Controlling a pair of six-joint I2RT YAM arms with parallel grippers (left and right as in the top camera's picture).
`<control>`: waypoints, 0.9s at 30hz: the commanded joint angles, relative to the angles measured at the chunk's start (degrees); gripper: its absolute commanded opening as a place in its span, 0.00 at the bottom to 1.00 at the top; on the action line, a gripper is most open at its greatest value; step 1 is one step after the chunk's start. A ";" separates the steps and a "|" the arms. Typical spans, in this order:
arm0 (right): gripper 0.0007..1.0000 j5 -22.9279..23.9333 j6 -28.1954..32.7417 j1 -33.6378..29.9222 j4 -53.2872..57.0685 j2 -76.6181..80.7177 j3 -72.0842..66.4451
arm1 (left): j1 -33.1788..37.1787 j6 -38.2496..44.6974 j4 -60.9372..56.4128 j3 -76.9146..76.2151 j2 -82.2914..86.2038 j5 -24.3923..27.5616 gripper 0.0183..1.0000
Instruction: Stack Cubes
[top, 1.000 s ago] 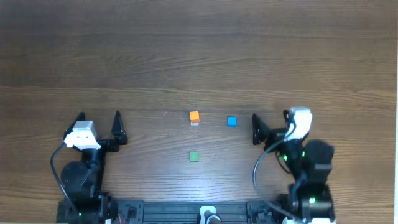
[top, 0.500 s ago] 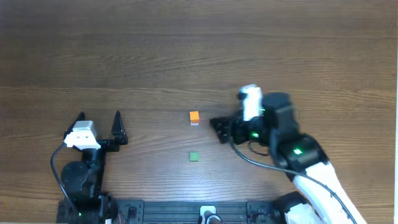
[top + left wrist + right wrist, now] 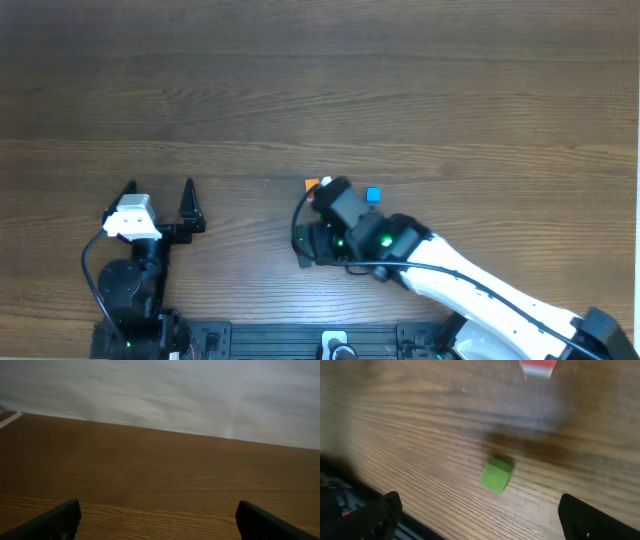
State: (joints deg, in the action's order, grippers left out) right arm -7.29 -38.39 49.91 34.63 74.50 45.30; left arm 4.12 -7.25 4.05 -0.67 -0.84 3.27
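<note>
In the right wrist view a small green cube [image 3: 496,476] lies on the wooden table ahead of my right gripper [image 3: 480,530], which is open and holds nothing. The orange cube [image 3: 538,366] lies farther off beyond it. From above, the right arm stretches across the table's middle, and its gripper [image 3: 303,240] hangs over the spot where the green cube lies, hiding it. The orange cube [image 3: 312,184] peeks out just behind the wrist, and the blue cube [image 3: 373,195] lies to its right. My left gripper [image 3: 160,195] stands open and empty at the left, far from the cubes.
The wooden table [image 3: 320,90] stretches bare behind the cubes. The left wrist view looks over bare wood [image 3: 160,475] toward a pale wall. A black rail [image 3: 330,335] with the arm bases runs along the near edge.
The right arm has swung from the right side toward the middle and down, passing the blue cube, so that its open gripper now hangs over the green cube. The left arm has not moved.
</note>
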 commanded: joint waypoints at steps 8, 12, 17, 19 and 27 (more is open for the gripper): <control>0.99 11.17 -11.41 5.95 7.08 12.50 8.28 | 0.28 0.42 0.02 0.35 0.46 0.79 1.00; 0.99 11.65 -14.82 6.64 8.83 16.68 10.93 | 0.28 0.42 0.04 0.33 0.46 0.79 1.00; 0.99 11.63 -21.14 7.45 9.11 20.52 11.69 | 0.28 0.42 0.04 0.35 0.46 0.79 1.00; 0.99 11.65 -23.37 8.04 9.11 21.46 11.69 | 0.28 0.42 0.04 0.35 0.46 0.79 1.00; 0.99 12.20 -24.35 9.14 8.63 23.15 11.69 | 0.28 0.42 0.04 0.33 0.46 0.79 1.00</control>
State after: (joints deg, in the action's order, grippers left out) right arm 3.27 -61.14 58.70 43.31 96.53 56.05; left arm 4.10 -7.25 4.05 -0.67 -0.84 3.27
